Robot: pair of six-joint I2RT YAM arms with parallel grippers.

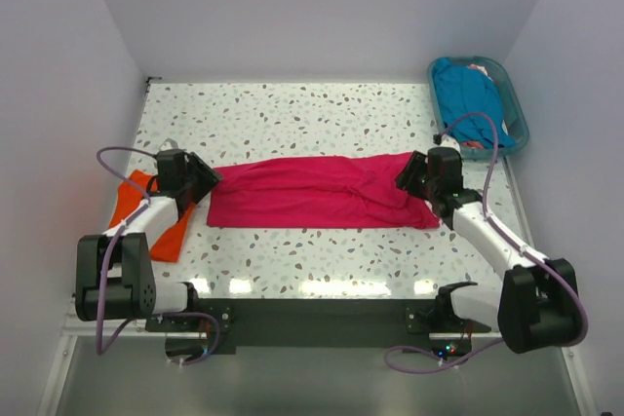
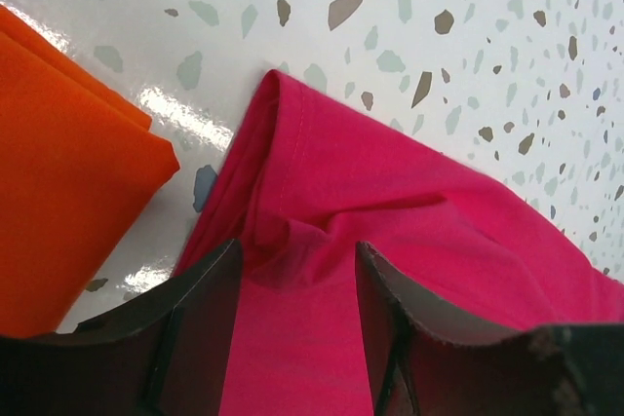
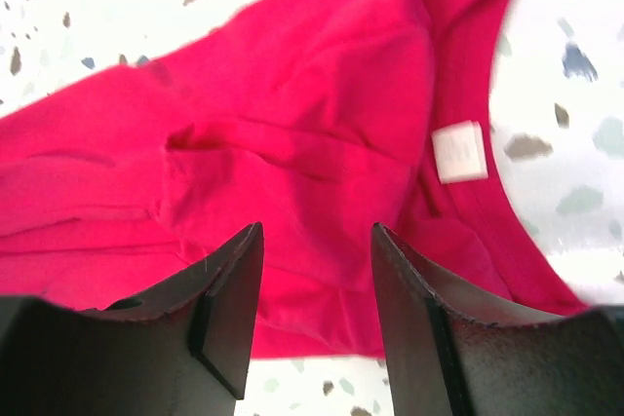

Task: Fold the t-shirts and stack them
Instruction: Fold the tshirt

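A hot pink t-shirt (image 1: pixel 312 192) lies as a long folded band across the middle of the table. My left gripper (image 1: pixel 203 182) is open over its left end (image 2: pixel 390 221), jaws apart with pink cloth between them. My right gripper (image 1: pixel 411 174) is open over its right end, the collar end with a white label (image 3: pixel 459 152). A folded orange t-shirt (image 1: pixel 146 213) lies at the left by the left arm; it also shows in the left wrist view (image 2: pixel 68 163). A teal blue t-shirt (image 1: pixel 468 94) lies in the basket, with a bit of salmon cloth (image 1: pixel 478 69) behind it.
The teal plastic basket (image 1: pixel 517 109) stands at the back right corner. The table is white terrazzo with speckles (image 1: pixel 292 114). White walls close in on three sides. A black bar runs along the near edge between the arm bases.
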